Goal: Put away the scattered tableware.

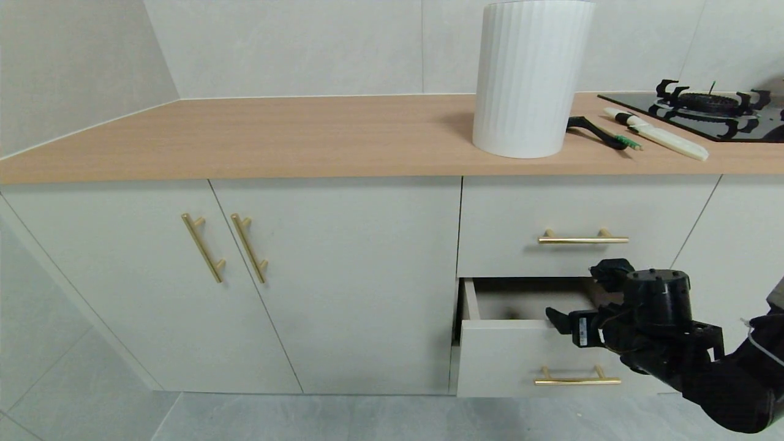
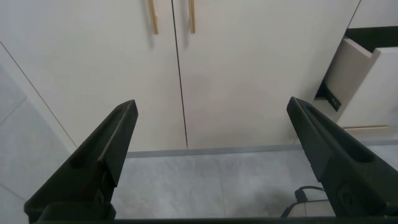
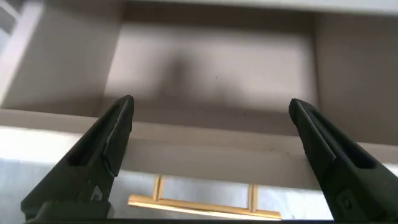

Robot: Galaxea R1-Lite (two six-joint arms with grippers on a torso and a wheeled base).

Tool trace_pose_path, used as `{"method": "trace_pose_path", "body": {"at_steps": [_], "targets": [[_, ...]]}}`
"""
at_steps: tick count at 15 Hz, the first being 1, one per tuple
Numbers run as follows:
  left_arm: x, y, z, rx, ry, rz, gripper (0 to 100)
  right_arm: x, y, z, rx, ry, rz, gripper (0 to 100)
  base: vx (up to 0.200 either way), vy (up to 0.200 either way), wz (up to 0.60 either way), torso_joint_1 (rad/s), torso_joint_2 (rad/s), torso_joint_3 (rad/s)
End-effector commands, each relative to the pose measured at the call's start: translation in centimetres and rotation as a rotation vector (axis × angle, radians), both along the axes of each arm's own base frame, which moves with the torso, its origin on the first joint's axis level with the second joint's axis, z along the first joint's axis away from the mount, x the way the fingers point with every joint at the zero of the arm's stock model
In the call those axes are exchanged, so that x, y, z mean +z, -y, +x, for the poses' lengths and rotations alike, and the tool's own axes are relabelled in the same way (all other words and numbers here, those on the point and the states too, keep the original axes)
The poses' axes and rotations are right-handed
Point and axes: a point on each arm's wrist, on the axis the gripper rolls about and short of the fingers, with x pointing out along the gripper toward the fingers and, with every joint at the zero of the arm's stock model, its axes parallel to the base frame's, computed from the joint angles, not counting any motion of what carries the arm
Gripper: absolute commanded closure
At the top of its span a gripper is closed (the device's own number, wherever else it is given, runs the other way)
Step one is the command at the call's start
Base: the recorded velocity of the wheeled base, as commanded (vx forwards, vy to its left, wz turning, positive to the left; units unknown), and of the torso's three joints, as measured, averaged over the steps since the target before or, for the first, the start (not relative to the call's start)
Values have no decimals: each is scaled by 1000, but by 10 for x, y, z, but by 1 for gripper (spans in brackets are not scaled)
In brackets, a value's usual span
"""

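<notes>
On the wooden countertop point(image 1: 275, 135), at its right end, lie a black-handled utensil with a green tip point(image 1: 603, 133) and a long white knife-like utensil point(image 1: 658, 135). Below them the lower drawer point(image 1: 520, 352) stands pulled out, and its inside point(image 3: 211, 74) looks bare. My right gripper point(image 1: 572, 293) hangs open just above the drawer's front edge, its fingers point(image 3: 106, 149) spread over the gold handle point(image 3: 205, 202). My left gripper point(image 2: 211, 149) is open with nothing in it, low in front of the cabinet doors point(image 2: 180, 74).
A tall white ribbed container point(image 1: 527, 79) stands on the counter next to the utensils. A gas hob point(image 1: 704, 110) is at the far right. The upper drawer point(image 1: 582, 240) is closed. Two cabinet doors with gold handles point(image 1: 223, 245) are to the left.
</notes>
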Motion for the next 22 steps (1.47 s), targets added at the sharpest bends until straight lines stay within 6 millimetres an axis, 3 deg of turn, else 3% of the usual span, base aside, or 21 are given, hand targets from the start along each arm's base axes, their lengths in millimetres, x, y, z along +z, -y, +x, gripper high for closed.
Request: {"method": "trace_pose_path", "body": {"at_steps": [1,12,22], "targets": [[0,0,0,0,-1,0,0,26,3,-12,22,0,8,0,0,0,0,0,0,0],[0,0,0,0,-1,0,0,48,7,-40,71,-267,-73,0,0,0,0,0,0,0],[0,0,0,0,-1,0,0,64,4,-85,223,-577,-264,0,0,0,0,0,0,0]]}}
